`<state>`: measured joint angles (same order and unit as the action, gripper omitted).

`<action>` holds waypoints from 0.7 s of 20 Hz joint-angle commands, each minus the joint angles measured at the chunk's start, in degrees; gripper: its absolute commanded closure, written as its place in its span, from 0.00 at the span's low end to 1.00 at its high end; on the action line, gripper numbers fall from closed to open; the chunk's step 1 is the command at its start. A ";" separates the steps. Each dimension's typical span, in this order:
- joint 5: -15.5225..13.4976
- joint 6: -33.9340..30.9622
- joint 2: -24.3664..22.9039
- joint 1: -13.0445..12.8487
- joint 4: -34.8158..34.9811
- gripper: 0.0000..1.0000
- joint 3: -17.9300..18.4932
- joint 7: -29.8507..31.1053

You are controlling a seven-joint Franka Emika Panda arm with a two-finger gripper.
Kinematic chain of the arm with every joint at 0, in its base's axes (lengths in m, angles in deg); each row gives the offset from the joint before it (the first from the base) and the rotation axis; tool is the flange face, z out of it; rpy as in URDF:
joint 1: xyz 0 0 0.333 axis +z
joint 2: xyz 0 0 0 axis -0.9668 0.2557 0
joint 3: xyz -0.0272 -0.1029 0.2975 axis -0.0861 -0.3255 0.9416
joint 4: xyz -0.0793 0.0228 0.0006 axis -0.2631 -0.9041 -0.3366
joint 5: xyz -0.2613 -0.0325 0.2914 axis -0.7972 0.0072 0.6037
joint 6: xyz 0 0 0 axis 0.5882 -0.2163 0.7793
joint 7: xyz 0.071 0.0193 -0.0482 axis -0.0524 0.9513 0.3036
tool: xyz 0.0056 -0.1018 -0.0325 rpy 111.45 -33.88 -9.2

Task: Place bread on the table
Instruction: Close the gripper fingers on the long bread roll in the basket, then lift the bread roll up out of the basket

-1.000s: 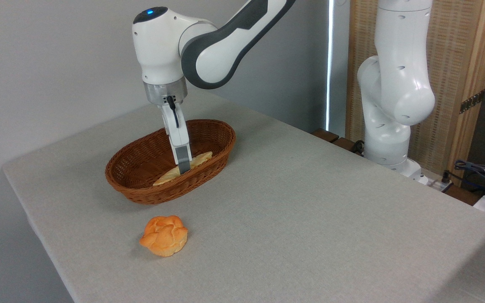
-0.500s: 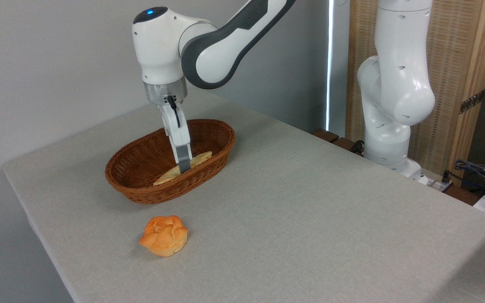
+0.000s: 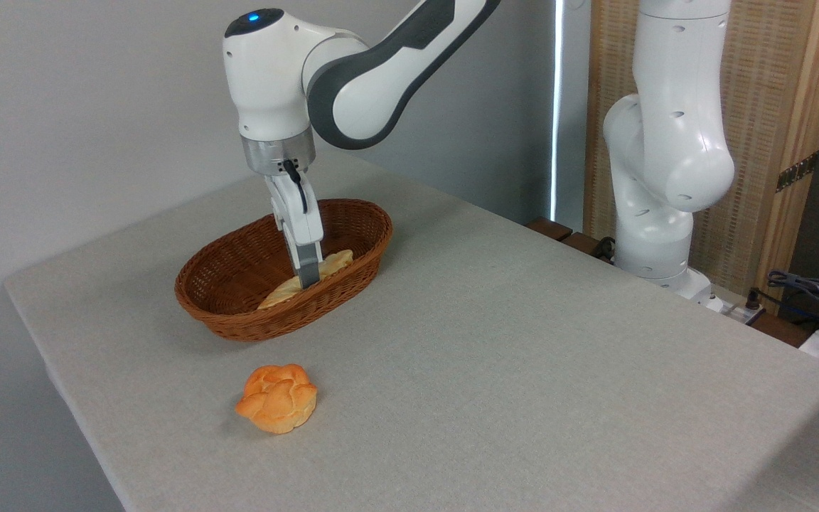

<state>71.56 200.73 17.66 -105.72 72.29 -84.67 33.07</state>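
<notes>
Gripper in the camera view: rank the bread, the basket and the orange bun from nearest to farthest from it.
1. Bread: at the gripper fingertips, inside the basket.
2. Basket: its rim surrounds the gripper.
3. Orange bun: on the table, in front of the basket.

Bread [image 3: 331, 264]: middle hidden behind gripper [image 3: 308, 279], lower edge behind basket [image 3: 239, 323] rim | Jaw gap: cannot tell | Arm: cut off at top edge
</notes>
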 commanded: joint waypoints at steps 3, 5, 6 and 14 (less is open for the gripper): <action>-1.91 1.28 -0.53 -0.40 -3.09 0.58 0.92 2.88; -1.91 1.28 -0.45 -0.31 -3.79 0.58 1.10 3.06; -2.00 1.28 -0.45 -0.31 -4.23 0.58 1.79 3.06; -3.50 -8.45 -1.06 -0.31 -9.41 0.53 5.22 2.80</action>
<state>68.56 198.59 17.47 -105.55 65.78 -81.82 35.89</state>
